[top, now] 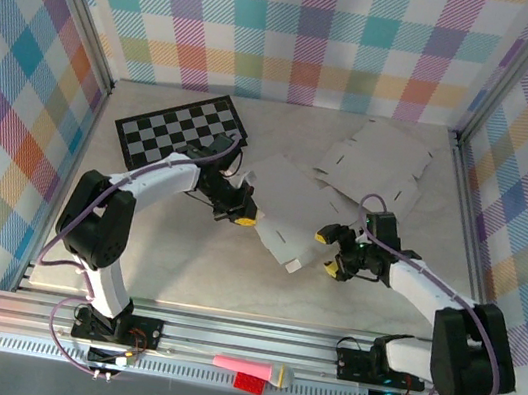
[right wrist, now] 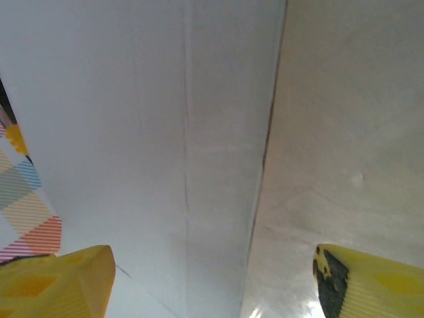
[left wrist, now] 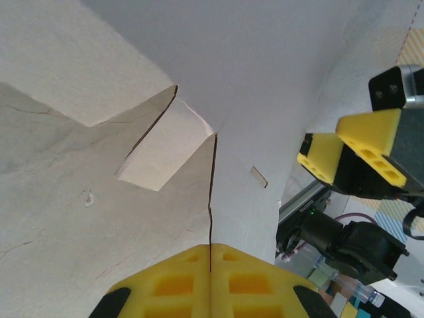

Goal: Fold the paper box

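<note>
The paper box (top: 285,213) is a white die-cut sheet, partly raised off the table at mid-table. My left gripper (top: 241,217) is shut on its left edge. In the left wrist view the yellow fingers (left wrist: 172,285) meet with the sheet's thin edge (left wrist: 213,199) running in between them. My right gripper (top: 328,252) stands open at the sheet's right corner, and its yellow tips (left wrist: 331,159) show beyond the sheet. From the right wrist, a white panel (right wrist: 165,132) fills the space ahead of the spread fingers (right wrist: 59,281), with nothing between them.
More flat white box blanks (top: 376,164) lie at the back right. A checkerboard (top: 184,128) lies at the back left. Plaid walls close three sides. A pink and red item (top: 250,371) rests on the front rail.
</note>
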### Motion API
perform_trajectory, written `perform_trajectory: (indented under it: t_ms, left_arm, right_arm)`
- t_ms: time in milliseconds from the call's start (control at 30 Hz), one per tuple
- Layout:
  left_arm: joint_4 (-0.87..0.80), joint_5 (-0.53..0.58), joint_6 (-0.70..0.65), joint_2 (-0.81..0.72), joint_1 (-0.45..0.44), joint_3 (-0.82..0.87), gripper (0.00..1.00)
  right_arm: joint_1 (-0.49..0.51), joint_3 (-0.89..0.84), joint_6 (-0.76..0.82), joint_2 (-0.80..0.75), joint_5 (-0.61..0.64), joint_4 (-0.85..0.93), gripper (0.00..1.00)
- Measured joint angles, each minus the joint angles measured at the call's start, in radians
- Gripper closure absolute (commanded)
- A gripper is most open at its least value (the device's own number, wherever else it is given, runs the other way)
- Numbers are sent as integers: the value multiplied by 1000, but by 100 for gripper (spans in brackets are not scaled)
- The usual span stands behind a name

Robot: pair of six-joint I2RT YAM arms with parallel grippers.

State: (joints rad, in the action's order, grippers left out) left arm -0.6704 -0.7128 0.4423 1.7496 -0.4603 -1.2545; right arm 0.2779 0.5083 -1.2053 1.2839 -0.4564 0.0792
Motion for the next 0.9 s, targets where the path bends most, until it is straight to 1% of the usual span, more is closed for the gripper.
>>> perform_trajectory:
  t_ms: [167,333,400,533,667,900]
  left_arm:
    - [0,-5,3,-8,5,0,100]
    - [0,-12,3,-11,7,0,100]
    - [0,-12,3,-12,8,0,100]
    - [0,-12,3,-12,12,0,100]
    - [-1,-13,3,-12,12,0,100]
    - [-4,-22,-2,-12,12,0,100]
  right_arm:
    - [0,-15,-40,43,3,-110,36]
    - [-5,-25,-52,46,10,-177,45]
    - [-9,-27,-56,45,12,-192,47]
    - [-10,-28,-64,25,19,-192,52]
    - [-11,-28,-67,-35,31,-172,55]
    - [-16,-27,-66,-105,55,-116,66]
